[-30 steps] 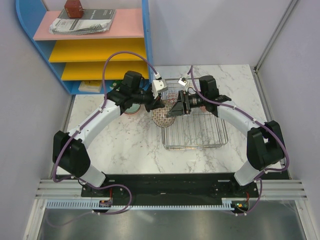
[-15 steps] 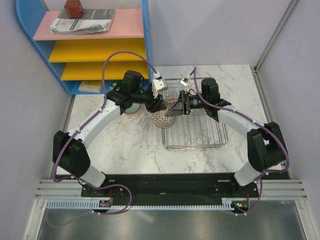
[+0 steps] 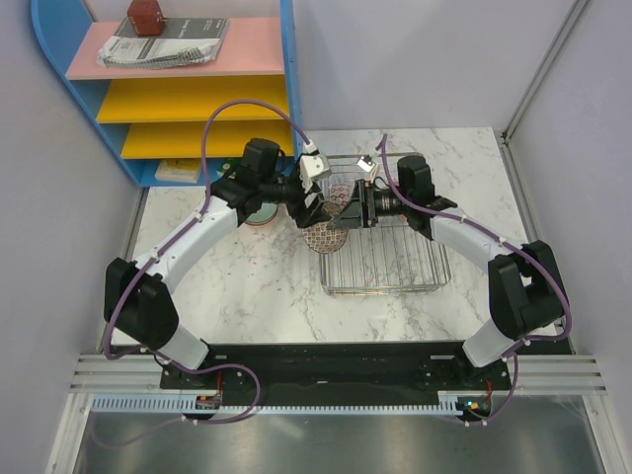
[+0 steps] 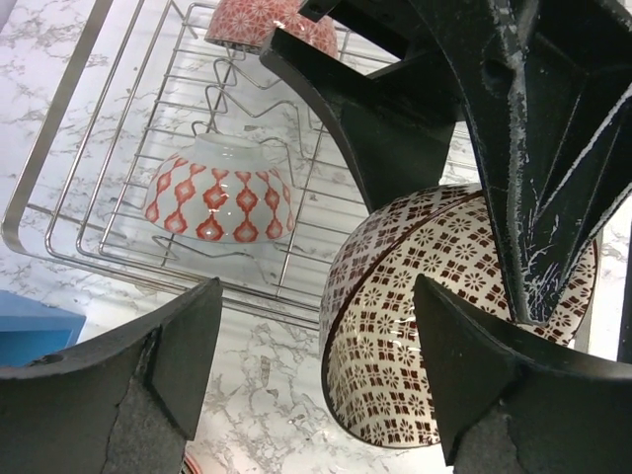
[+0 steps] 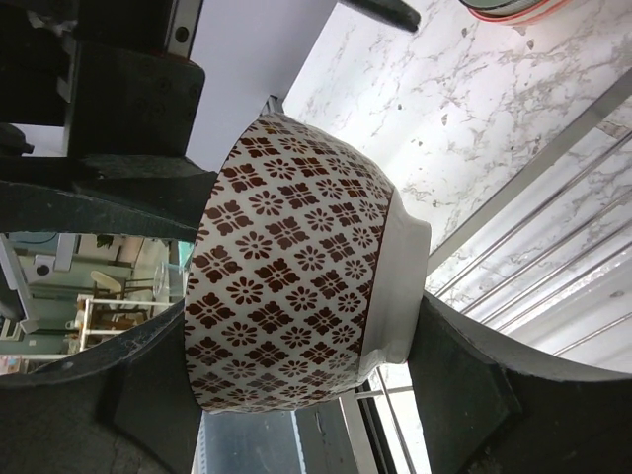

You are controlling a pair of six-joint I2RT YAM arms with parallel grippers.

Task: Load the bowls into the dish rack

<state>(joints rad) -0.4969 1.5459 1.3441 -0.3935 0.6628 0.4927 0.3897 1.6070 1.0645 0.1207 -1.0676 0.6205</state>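
A beige bowl with a brown mesh pattern (image 3: 324, 237) hangs on its side over the dish rack's (image 3: 395, 262) left edge. My right gripper (image 3: 341, 219) is shut on it, one finger on the rim side and one on the foot, as the right wrist view shows (image 5: 296, 267). My left gripper (image 3: 308, 209) stands open beside it; in the left wrist view the bowl (image 4: 395, 326) sits near the right finger (image 4: 464, 375) with a wide gap to the left one. Two red-and-white bowls (image 4: 222, 193) (image 4: 272, 20) lie in the rack (image 4: 59, 109).
More bowls (image 3: 262, 212) stand stacked on the marble table left of the rack, under my left arm. A blue shelf unit (image 3: 188, 89) with yellow and pink boards rises at the back left. Grey walls close in both sides.
My left gripper has opened and let go of the mesh-patterned bowl, which stays in my right gripper. The bowl has shifted slightly toward the rack.
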